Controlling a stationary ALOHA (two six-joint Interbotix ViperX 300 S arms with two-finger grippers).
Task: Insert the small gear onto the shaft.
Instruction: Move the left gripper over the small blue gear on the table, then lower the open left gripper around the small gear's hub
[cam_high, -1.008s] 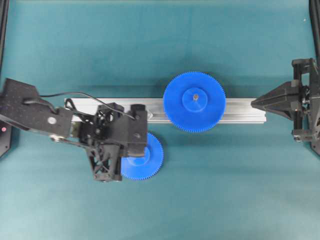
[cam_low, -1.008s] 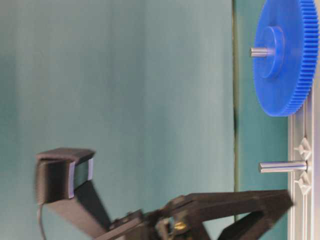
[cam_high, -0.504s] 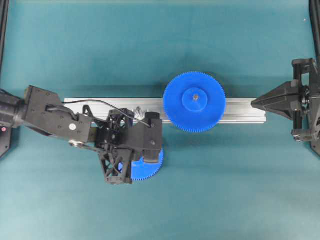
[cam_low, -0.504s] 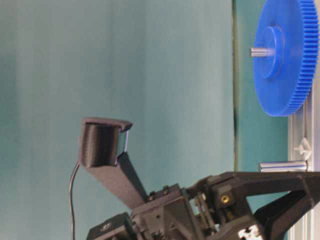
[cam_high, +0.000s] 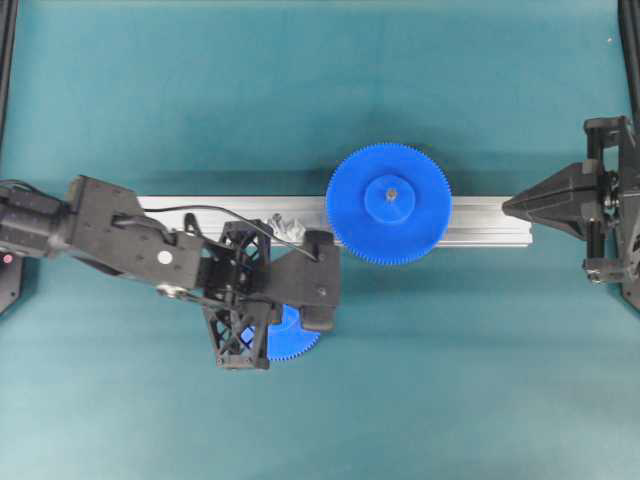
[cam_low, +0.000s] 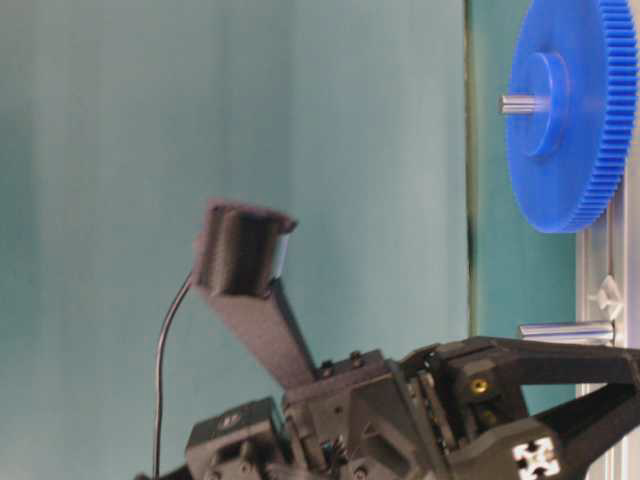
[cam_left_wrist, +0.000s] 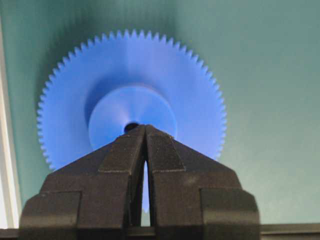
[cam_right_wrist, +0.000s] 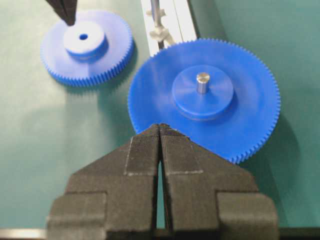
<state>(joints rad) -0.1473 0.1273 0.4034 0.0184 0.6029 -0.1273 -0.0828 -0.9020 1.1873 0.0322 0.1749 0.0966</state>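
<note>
Small gear (cam_high: 290, 340) lies mostly hidden under the left arm (cam_high: 150, 255) overhead

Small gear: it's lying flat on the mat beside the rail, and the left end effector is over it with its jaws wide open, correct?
Not quite. The small gear does lie flat on the mat beside the rail, with the left end effector over it, but the jaws are shut, not open. The left wrist view shows them pressed together above the hub.

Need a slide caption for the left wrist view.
Shut left gripper poised just above raised hub of small blue plastic gear lying flat on teal table.
</note>
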